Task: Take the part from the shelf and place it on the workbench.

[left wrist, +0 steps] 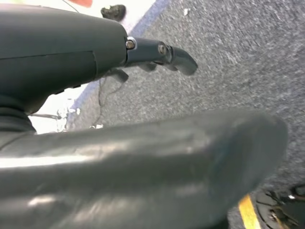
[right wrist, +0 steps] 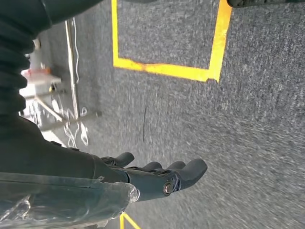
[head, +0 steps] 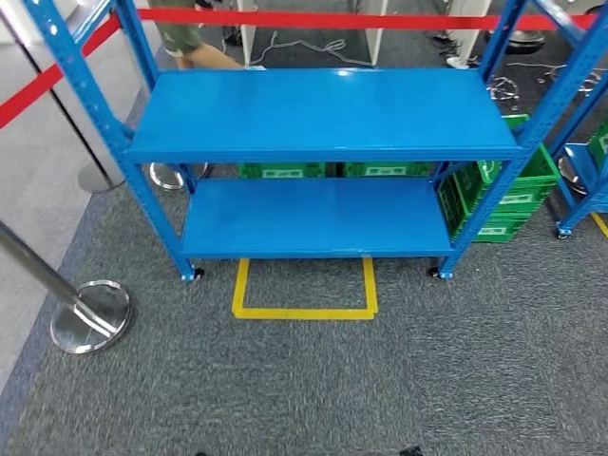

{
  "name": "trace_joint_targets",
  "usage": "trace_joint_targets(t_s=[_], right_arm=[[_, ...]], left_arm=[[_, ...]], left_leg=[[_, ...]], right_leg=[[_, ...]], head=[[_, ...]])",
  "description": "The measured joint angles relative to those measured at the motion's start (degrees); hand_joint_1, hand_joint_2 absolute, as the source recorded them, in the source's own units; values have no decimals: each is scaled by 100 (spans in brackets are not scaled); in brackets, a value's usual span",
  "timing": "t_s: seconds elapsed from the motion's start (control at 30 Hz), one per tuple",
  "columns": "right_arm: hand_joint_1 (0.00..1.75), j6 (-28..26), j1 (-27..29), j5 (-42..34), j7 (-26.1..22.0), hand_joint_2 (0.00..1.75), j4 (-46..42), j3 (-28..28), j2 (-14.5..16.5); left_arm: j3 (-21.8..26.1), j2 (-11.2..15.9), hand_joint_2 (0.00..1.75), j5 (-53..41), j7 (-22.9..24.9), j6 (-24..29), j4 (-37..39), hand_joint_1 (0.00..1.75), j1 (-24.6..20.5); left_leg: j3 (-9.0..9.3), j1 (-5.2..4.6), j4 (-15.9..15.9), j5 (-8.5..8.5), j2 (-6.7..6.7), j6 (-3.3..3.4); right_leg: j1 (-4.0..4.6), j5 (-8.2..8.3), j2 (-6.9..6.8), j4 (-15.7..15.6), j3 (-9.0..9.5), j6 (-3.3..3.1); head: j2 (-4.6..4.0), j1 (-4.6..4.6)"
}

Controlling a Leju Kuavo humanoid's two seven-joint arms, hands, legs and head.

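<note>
Below, left hand (left wrist: pixel 107 57) over grey carpet (left wrist: pixel 233 62), fingers (left wrist: pixel 179 59) extended, empty, right hand (right wrist: pixel 118 174) likewise, fingers (right wrist: pixel 190 169) apart.

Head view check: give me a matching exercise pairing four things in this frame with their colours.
Things:
1. shelf
2. crates
3. floor marking
4. barrier tape

Colours:
A. yellow
B. red
C. blue
D. green

Pairs: 1-C, 2-D, 3-A, 4-B
</note>
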Motion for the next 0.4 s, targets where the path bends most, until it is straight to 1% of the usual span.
trace_joint_targets(t_s=[0.03,0.07,0.1,0.13,0.17,0.2,0.23,0.27,0.3,0.33,0.37,0.4], right_arm=[[0,-20,12,31,57,175,0,1,0],[0,-33,28,55,116,175,0,2,0],[0,-44,44,72,168,175,0,3,0],[0,-51,58,85,208,175,0,4,0],[0,-55,68,92,226,175,0,4,0],[0,-60,70,94,235,175,0,5,0],[0,-66,65,97,241,175,1,5,3],[0,-73,57,109,252,175,2,7,8],[0,-86,52,131,277,175,3,10,14],[0,-111,49,159,311,175,4,15,19],[0,-143,53,190,352,175,4,26,22],[0,-162,56,205,375,175,4,31,22]], left_arm=[[0,-5,0,-3,0,1,0,0,-11],[0,-9,0,-5,0,1,0,0,-15],[0,-12,0,-8,0,1,0,0,-13],[0,-11,0,-8,1,0,0,0,-9],[0,-12,0,-8,1,-1,0,0,-6],[0,-13,0,-8,1,-1,0,0,-5],[0,-10,0,-8,1,0,0,0,-7],[0,-7,0,-8,1,1,0,0,-10],[0,-3,0,-10,1,1,0,0,-12],[0,1,0,-11,1,2,0,0,-12],[0,3,0,-13,2,2,0,0,-11],[0,3,0,-15,3,2,0,0,-10]], left_leg=[[-1,3,0,-3,-32,13],[0,4,0,-6,-68,18],[5,6,1,-9,-104,18],[11,10,4,-12,-140,14],[21,17,8,-17,-172,1],[31,26,16,-26,-199,-22],[32,23,34,-40,-220,-53],[23,14,63,-60,-233,-49],[6,-5,86,-67,-239,1],[-12,-26,102,-64,-241,81],[-24,-37,106,-55,-241,175],[-27,-43,100,-41,-240,228]], right_leg=[[-7,-171,83,398,-202,20],[-14,-286,118,748,-390,35],[-22,-299,131,939,-511,47],[-31,-190,132,898,-525,57],[-46,16,132,625,-423,67],[-67,246,135,221,-251,83],[-81,402,153,-158,-86,93],[-98,502,174,-437,43,60],[-110,532,195,-578,104,28],[-111,526,213,-610,113,-14],[-112,544,218,-618,115,-57],[-110,547,218,-620,111,-56]], head=[[0,16],[0,23],[0,23],[0,23],[0,24],[0,24],[0,29],[0,31],[0,22],[0,13],[0,1],[0,-9]])
